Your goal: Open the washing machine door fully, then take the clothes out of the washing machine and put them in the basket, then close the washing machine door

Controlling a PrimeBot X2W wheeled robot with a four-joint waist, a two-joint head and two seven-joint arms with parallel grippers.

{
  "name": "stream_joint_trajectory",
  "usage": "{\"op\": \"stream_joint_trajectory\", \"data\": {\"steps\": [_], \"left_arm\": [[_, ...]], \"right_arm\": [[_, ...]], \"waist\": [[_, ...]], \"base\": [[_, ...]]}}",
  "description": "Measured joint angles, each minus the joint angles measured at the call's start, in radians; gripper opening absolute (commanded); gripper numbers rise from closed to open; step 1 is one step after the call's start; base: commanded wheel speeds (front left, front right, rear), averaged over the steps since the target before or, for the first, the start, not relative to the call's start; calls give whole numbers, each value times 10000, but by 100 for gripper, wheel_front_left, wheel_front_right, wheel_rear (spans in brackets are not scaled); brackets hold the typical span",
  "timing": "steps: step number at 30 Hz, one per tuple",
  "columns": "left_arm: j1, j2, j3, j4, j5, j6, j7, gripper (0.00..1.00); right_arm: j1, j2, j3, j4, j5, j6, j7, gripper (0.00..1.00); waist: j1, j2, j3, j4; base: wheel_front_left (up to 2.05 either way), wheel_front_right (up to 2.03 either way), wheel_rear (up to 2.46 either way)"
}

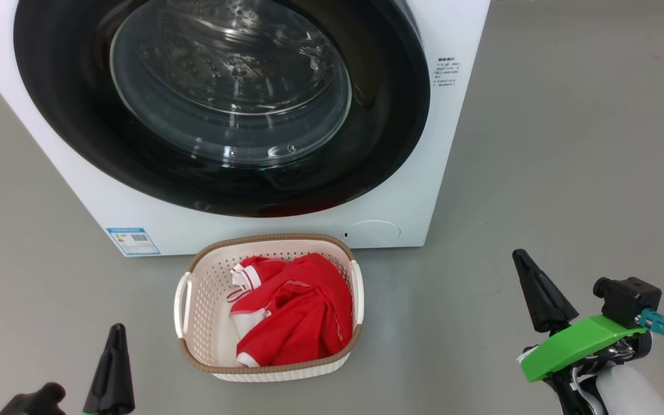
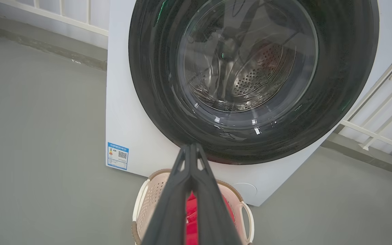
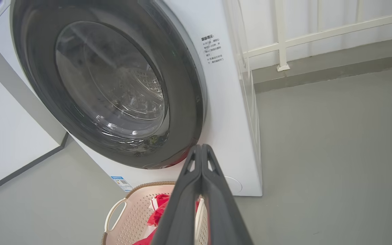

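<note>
The washing machine point(image 1: 401, 190) stands before me, its door point(image 1: 222, 104) shut flat against the front, black rim around clear glass. Through the glass the steel drum point(image 2: 250, 78) shows no fabric. The red clothes point(image 1: 294, 311) with white trim lie bunched in the cream basket point(image 1: 211, 300) on the floor just in front of the machine. My left gripper point(image 1: 116, 334) is at the lower left, shut and holding nothing, left of the basket. My right gripper point(image 1: 521, 259) is at the lower right, shut and holding nothing, well right of the basket.
Grey floor point(image 1: 585, 161) spreads on both sides of the machine. A white railing point(image 3: 284, 41) runs along the wall behind it, and a white panel point(image 3: 5, 136) stands on the machine's other side. A blue label point(image 1: 133, 241) marks its lower corner.
</note>
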Motion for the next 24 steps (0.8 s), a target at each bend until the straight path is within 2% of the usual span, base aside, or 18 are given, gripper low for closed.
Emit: {"op": "stream_joint_trajectory", "data": {"steps": [24], "left_arm": [[-54,-25,213,251,-2454,-4,688,0]], "right_arm": [[179,305,-602,-153,2311,0,698,0]], "waist": [[-1,0,-165,-55]], "base": [[0,0,0]]}}
